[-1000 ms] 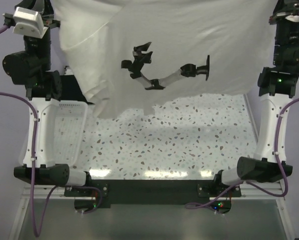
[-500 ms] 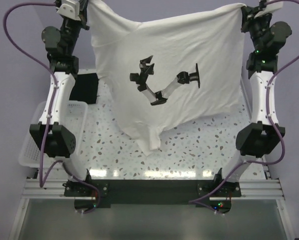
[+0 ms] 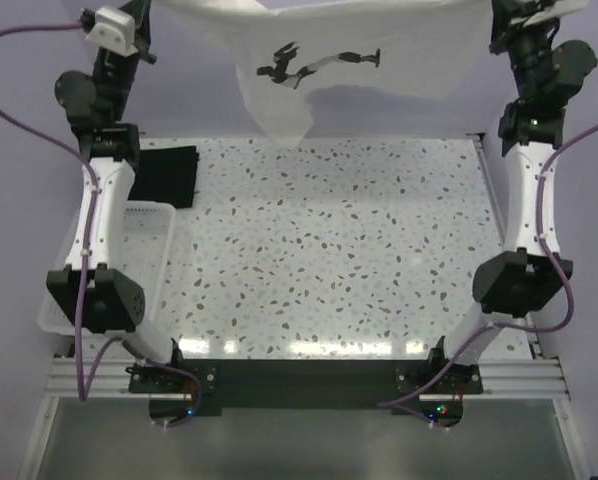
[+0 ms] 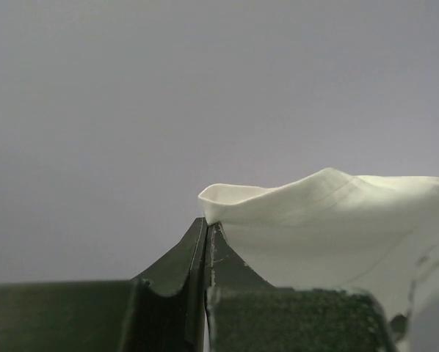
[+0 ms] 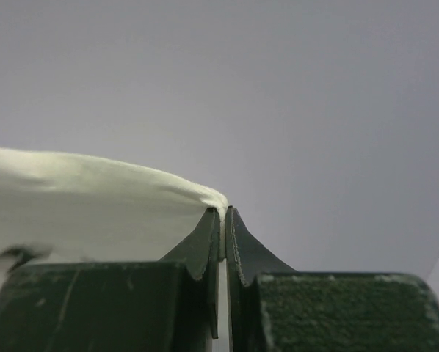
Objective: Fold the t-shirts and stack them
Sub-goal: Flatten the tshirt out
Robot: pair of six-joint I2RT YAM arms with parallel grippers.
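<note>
- Both arms have reached further toward the far side than a moment ago, and the cream t-shirt (image 3: 419, 60) has swung with them. Its lower edge has left the speckled table (image 3: 329, 270) and now hangs past the far edge.
- At the left edge of the table stands the white lattice basket (image 3: 151, 228), close against the left arm.
- Just beyond the basket, at the far left corner, the black t-shirt (image 3: 169, 177) lies flat as a dark rectangle, well apart from both grippers.
- Up high, the left gripper (image 4: 207, 221) has its jaws pressed together on one top corner of the cream t-shirt, and a small lip of cloth curls above the tips.
- Between the arms the cream t-shirt is stretched out in the air. Its black and grey print (image 3: 319, 63) faces the overhead camera, and one part droops lower on the left.
- On the right, the right gripper (image 5: 224, 211) pinches the other top corner, jaws closed tight on a thin edge of cloth.
</note>
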